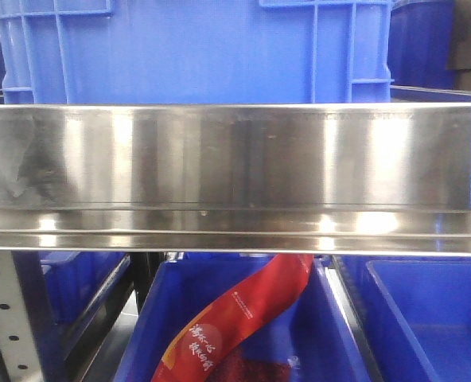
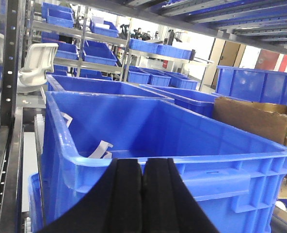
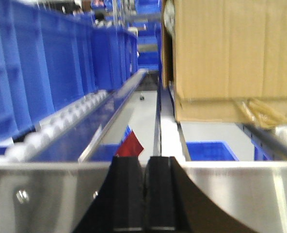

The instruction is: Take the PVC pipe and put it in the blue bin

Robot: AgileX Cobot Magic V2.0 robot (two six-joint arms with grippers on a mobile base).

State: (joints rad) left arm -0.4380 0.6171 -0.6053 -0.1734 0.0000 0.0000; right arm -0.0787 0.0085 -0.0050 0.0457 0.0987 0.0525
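Observation:
In the left wrist view, a white chair stands in the background at the upper left, well beyond my left gripper [image 2: 142, 167]. That gripper is shut with nothing between its pads. It hovers just in front of the near rim of a large blue bin [image 2: 197, 162]. Small white strips [image 2: 101, 149] lie inside this bin. My right gripper [image 3: 144, 165] is shut and empty, facing a steel shelf beam [image 3: 240, 194]. The front view shows neither gripper nor the pipe.
A steel beam [image 1: 235, 175] fills the front view, with a blue crate [image 1: 196, 48] above it. Below it are blue bins [image 1: 426, 318], one holding a red bag [image 1: 243, 318]. A cardboard box [image 3: 231, 53] hangs at the right. Blue crates [image 3: 46, 63] stand on rollers at the left.

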